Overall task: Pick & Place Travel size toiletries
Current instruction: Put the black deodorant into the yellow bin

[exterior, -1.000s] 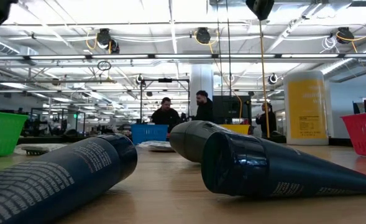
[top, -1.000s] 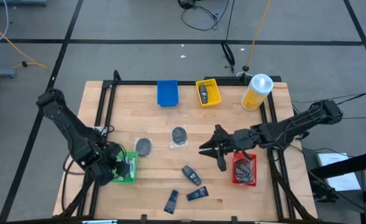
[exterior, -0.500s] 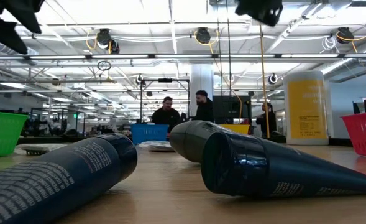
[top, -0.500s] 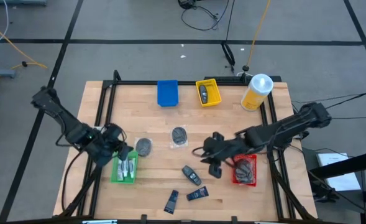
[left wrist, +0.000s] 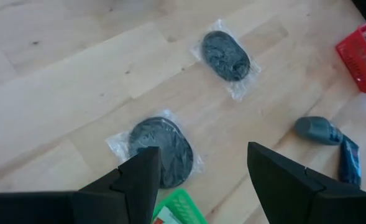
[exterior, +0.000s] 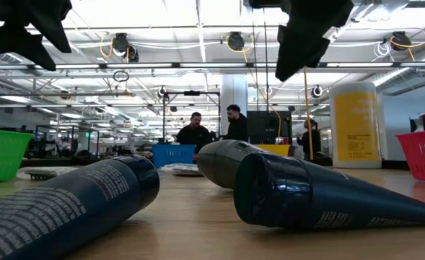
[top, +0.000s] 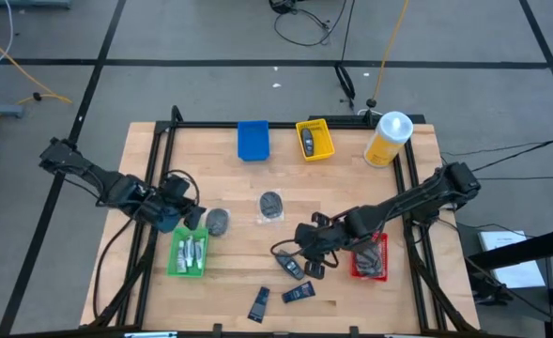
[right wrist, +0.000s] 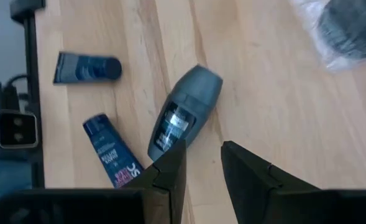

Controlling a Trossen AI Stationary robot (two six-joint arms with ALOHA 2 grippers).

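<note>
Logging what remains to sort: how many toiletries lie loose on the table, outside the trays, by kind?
Bagged dark discs: 2
Dark blue tubes: 2
Grey roll-on: 1
Total: 5

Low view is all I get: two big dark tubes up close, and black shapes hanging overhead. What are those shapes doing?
Observer: The one on your right is the right claw. It is empty and aimed at a grey roll-on on the table.
Operator: And the other one?
Observer: That is the left claw, partly open, aimed at a bagged dark disc.
Operator: Anything inside the green tray?
Observer: Yes, small white tubes lie in the green tray.
</note>
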